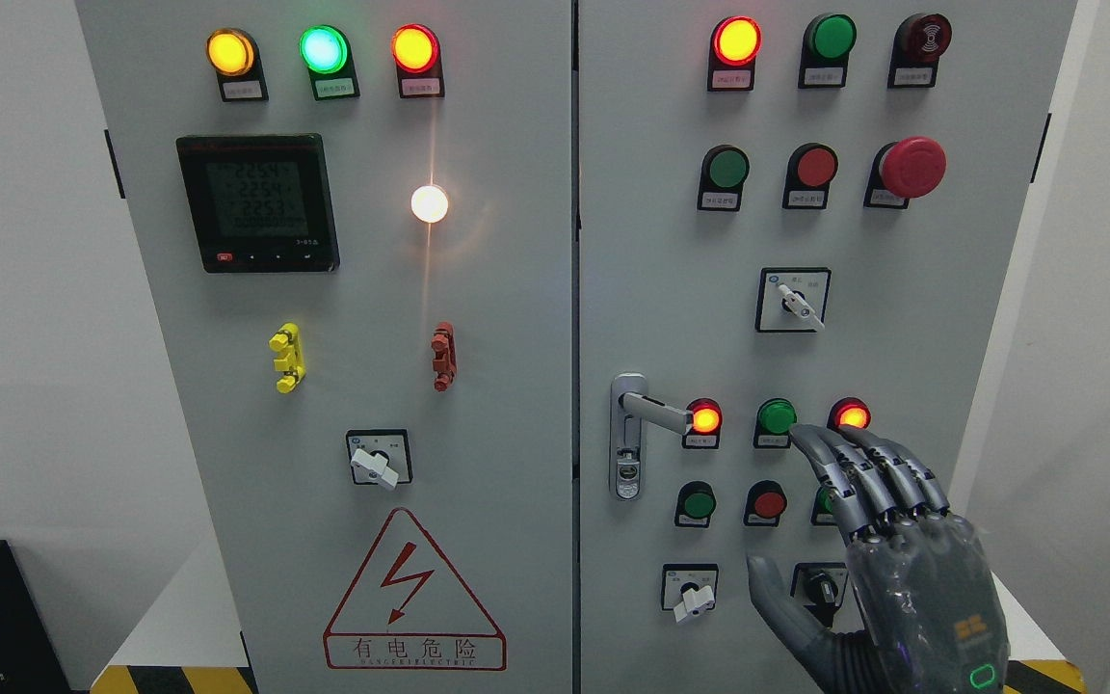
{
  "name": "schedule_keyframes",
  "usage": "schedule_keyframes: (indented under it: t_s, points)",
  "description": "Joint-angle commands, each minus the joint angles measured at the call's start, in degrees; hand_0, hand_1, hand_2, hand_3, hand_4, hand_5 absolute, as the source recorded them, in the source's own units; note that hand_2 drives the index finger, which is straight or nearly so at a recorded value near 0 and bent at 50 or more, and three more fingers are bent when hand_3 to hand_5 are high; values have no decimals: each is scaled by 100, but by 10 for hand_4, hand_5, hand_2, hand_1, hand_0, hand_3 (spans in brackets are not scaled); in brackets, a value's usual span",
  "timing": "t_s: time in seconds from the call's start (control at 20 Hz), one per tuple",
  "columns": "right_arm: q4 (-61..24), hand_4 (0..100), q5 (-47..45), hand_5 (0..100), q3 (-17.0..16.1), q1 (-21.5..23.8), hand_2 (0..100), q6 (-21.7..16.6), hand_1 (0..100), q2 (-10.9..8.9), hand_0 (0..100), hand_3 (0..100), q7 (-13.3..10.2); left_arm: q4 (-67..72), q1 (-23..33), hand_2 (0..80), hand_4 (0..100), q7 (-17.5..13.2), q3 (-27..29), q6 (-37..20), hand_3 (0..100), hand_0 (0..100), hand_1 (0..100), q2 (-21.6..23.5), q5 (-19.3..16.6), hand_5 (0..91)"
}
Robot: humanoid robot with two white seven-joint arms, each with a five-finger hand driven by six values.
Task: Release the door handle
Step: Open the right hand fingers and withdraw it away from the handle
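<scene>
A: Head view, quick. Door handle (649, 413) sits on the right cabinet door (950, 289) near its left edge, lever sticking out sideways toward the lit red lamp (705, 418). Nothing's on it.

B: So release looks done?

A: I'd judge yes. Right hand (878, 540) is well apart from the handle, lower right, over the buttons.

B: Fingers?

A: Fingers (839, 463) extended, close together, thumb splayed out, holding nothing. Tips near the green button (776, 417); contact unclear. Left hand isn't visible. What's left: maybe pulling the arm away.
</scene>
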Motion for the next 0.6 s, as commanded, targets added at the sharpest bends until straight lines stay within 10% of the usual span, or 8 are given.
schedule_keyframes:
  t_s: [0.0,0.55]
  points:
    - [124,8,-791,0,-777,49,0,-93,171,-104,511,26,188,167,-149,0,0,5,0,2,0,120,556,0,-2,0]
    - [45,0,-809,0,-707,-3,0,-286,169,-184,481,0,205,167,-149,0,0,5,0,2,0,120,556,0,-2,0]
